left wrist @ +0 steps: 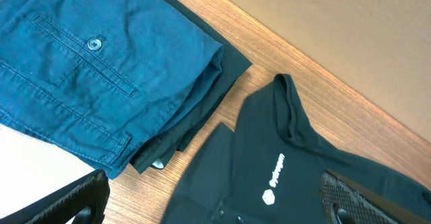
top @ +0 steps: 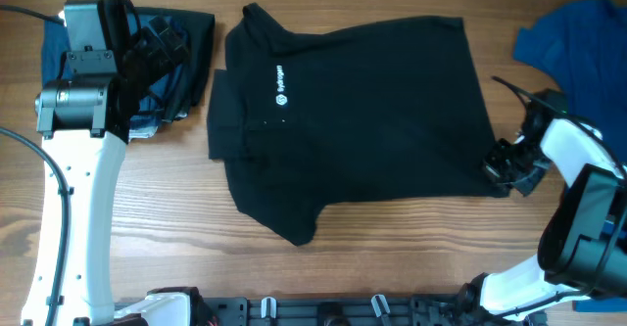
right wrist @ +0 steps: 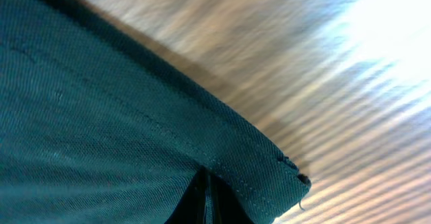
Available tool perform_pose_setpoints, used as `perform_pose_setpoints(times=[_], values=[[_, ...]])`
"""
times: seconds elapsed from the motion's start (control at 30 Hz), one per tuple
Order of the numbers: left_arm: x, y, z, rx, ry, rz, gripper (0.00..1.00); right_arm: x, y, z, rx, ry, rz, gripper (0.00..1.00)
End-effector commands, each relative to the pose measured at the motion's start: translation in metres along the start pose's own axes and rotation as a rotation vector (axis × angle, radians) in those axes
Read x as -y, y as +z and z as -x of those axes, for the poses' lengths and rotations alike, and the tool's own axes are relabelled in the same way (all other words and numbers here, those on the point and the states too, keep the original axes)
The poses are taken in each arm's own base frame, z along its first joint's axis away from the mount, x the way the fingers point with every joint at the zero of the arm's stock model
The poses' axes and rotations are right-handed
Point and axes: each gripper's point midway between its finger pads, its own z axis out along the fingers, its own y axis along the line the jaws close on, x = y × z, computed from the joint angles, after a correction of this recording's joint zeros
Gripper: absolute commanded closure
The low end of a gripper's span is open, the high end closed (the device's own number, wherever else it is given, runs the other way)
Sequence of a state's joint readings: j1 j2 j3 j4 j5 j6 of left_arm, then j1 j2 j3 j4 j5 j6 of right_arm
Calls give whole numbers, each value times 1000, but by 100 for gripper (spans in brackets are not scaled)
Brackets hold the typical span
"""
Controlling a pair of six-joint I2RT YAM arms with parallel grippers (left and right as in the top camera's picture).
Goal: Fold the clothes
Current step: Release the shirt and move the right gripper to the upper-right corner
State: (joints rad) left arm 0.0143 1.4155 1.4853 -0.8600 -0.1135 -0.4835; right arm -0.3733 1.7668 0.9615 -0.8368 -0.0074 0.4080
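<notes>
1. Right pincer (top: 509, 167): clenched on the hem corner of the black shirt (top: 362, 111), at the bench's 4 o'clock. In the right wrist view the stitched hem fills the lower left and the fingertips show at the bottom.
2. Left pincer (top: 157, 52): released, jaws spread wide, holding nothing. It hovers at the bench's 10 o'clock, over the folded stack. In the left wrist view one finger (left wrist: 81, 200) shows at 7 o'clock and the other at 5 o'clock.
3. Black shirt: lies flat, front up, across the middle of the bench (top: 392, 257). Collar (top: 253, 18) is at its 10 o'clock end and the hem at its 3 o'clock end. One short sleeve (top: 289, 223) points to 7 o'clock.
4. White logo (top: 280, 83): on the chest, just below the collar.
5. Folded stack: blue trousers (left wrist: 81, 62), pocket button (left wrist: 94, 44) up, resting on a darker navy garment (left wrist: 209, 109). It sits just beside the shirt's collar, at 9 o'clock from it.
6. Bright blue garment (top: 578, 42): loose at the bench's 2 o'clock, apart from the shirt.
</notes>
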Motion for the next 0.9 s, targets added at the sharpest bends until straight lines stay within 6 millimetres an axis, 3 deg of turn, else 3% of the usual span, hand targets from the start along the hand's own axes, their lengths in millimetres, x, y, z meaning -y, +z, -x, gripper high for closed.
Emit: perform_pose_setpoints(times=[0.0, 0.17, 0.27, 0.37, 0.43, 0.53, 0.57, 0.63, 0.67, 0.73, 0.8, 0.83, 0.87], values=[[1, 0, 2, 3, -1, -4, 0, 46, 29, -19, -83, 73, -162, 96], [1, 0, 2, 3, -1, -4, 0, 34, 18, -6, -61, 49, -124, 96], [1, 0, 2, 3, -1, -4, 0, 23, -1, 10, -21, 13, -110, 96], [1, 0, 2, 3, -1, -4, 0, 5, -34, 32, 40, -15, -78, 96], [1, 0, 2, 3, -1, -4, 0, -22, -60, 44, 76, -101, 13, 96], [1, 0, 2, 3, -1, -4, 0, -79, -108, 59, 155, -320, 206, 92], [1, 0, 2, 3, -1, -4, 0, -87, -118, 65, 190, -343, 217, 89], [1, 0, 2, 3, -1, -4, 0, -100, -134, 76, 252, -361, 238, 76], [1, 0, 2, 3, -1, -4, 0, -107, -142, 84, 296, -371, 254, 64], [1, 0, 2, 3, -1, -4, 0, -112, -148, 93, 342, -375, 268, 51], [1, 0, 2, 3, -1, -4, 0, -113, -149, 99, 368, -374, 264, 13], [1, 0, 2, 3, -1, -4, 0, -111, -149, 101, 374, -372, 253, 0], [1, 0, 2, 3, -1, -4, 0, -110, -149, 102, 378, -369, 244, 0]])
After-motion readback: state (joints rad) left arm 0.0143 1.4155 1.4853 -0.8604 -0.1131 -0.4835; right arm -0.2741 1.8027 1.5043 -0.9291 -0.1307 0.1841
